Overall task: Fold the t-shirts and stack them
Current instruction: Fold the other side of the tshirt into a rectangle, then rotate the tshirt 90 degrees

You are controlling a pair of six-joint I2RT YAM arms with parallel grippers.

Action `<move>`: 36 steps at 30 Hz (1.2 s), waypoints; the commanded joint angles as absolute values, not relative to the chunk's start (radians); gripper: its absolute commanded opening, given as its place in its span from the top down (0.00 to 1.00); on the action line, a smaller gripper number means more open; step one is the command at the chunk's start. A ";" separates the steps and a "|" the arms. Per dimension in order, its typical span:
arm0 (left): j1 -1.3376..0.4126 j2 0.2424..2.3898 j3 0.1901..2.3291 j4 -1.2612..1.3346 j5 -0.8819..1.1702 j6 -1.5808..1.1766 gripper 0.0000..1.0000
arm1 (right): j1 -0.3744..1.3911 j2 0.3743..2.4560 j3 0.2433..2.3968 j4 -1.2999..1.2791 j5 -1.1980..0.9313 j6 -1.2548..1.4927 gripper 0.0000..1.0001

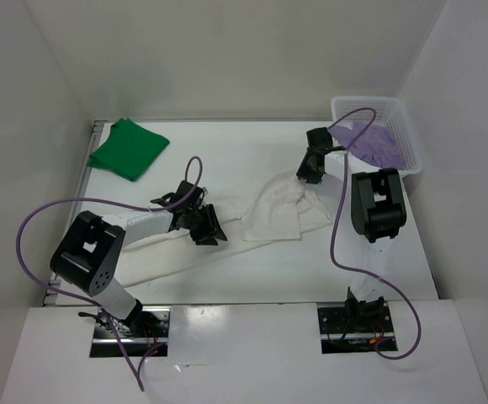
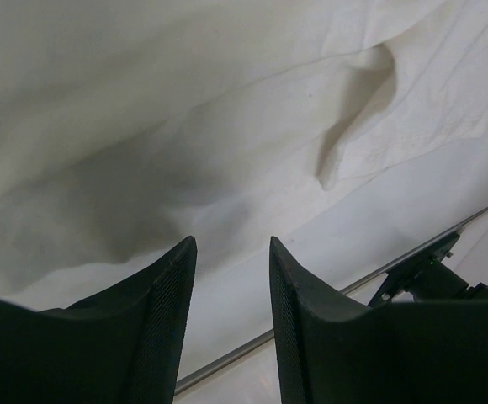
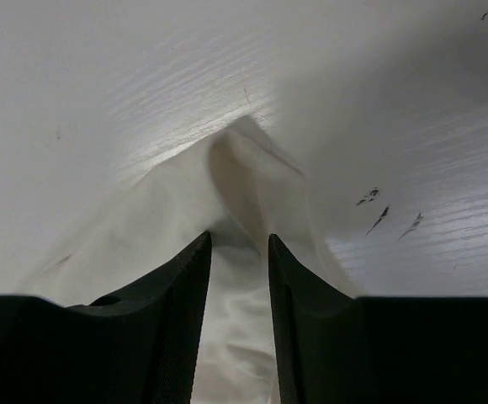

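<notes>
Green t-shirt [image 1: 128,149] folded on desk [image 1: 227,143], white t-shirt [image 1: 271,210] half-folded, purple t-shirt [image 1: 377,143] in basket [image 1: 411,139], no stack yet; left gripper [image 1: 207,227] and right gripper [image 1: 309,175] jaws apart, holding nothing

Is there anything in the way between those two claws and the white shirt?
Nothing visible. The left gripper hangs right over the white shirt, and the right gripper sits at its far edge, with cloth directly at the fingertips of both.
</notes>
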State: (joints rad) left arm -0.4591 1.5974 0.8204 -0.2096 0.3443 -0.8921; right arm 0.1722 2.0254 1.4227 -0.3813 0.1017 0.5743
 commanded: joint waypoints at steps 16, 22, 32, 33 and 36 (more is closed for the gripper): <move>-0.462 1.603 0.735 -0.206 0.287 -0.865 0.55 | 0.167 2.114 1.640 -0.394 0.190 0.543 1.00; -0.462 1.583 0.735 -0.215 0.287 -0.865 0.55 | 0.167 2.168 1.680 -0.380 0.190 0.534 0.71; -0.428 1.418 0.885 -0.341 0.227 -0.838 0.55 | 0.167 1.938 1.620 -0.471 0.071 0.534 0.56; -0.413 1.369 0.899 -0.341 0.212 -0.827 0.56 | 0.167 1.915 1.599 -0.480 0.071 0.543 0.57; -0.309 1.353 0.965 -0.351 0.169 -0.784 0.59 | 0.167 1.809 1.470 -0.460 0.006 0.563 0.84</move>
